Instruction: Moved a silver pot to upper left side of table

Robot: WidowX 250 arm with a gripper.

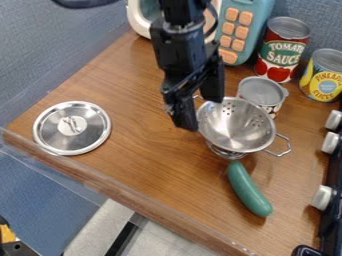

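The black gripper (198,104) hangs down from the top of the camera view, at the upper left rim of a silver colander (235,126). This colander is the metal pot-like vessel in view, with holes in its wall, a wire handle on its right and a small foot under it. Part of its left handle shows beside the gripper, which hides the rest. The gripper is open and does not hold that handle or rim.
A silver lid (71,128) lies on the wooden table (143,155) at the left. Below the colander is a green cucumber-like toy (248,189). Cans (262,94) stand behind it, a teal toy microwave (244,27) at the back, and a stove with knobs (322,197) at right.
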